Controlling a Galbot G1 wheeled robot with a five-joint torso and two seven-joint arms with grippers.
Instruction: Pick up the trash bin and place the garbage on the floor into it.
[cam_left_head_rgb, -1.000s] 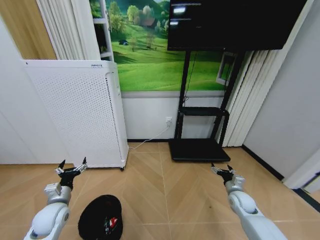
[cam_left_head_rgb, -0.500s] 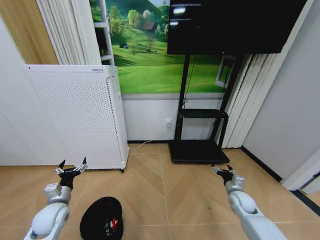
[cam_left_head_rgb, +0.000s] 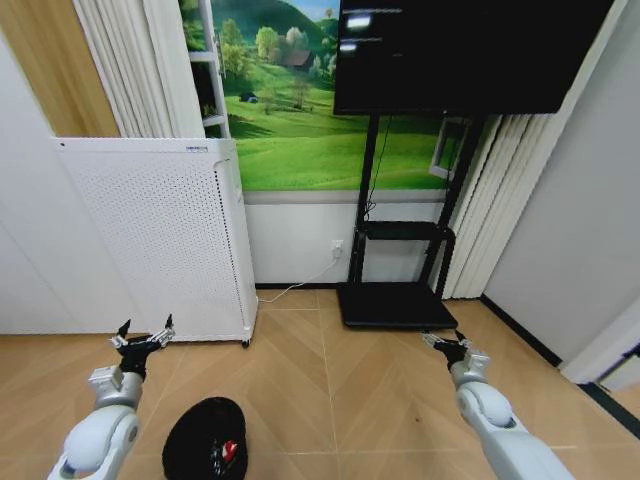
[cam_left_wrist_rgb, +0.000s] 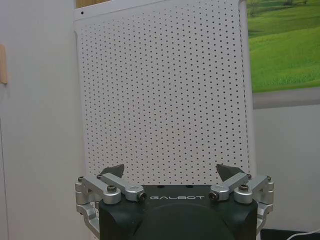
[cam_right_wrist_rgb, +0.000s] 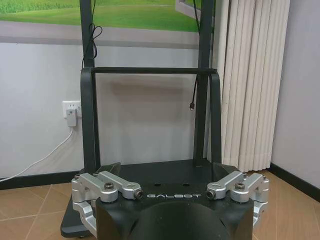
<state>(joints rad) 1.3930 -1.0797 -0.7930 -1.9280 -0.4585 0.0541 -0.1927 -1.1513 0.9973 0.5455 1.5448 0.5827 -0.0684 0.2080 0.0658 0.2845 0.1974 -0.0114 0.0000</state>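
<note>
Bin (cam_left_head_rgb: 205, 440) sits below my spread left gripper (cam_left_head_rgb: 143, 336); right gripper (cam_left_head_rgb: 449, 341), also spread, hangs well right. Risk, I judge: reaching nearly blind tips it.

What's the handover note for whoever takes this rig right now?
Left gripper: open, empty, held above the floor in front of the white cabinet.
Right gripper: open, empty, held out toward the TV stand.
Bin: on the floor beside the left arm, upright, not held. Garbage: red and other bits visible inside it.
Done: some garbage is in the bin, bin set down.
Left: the visible floor shows no loose garbage; check the floor out of frame before closing out.
</note>
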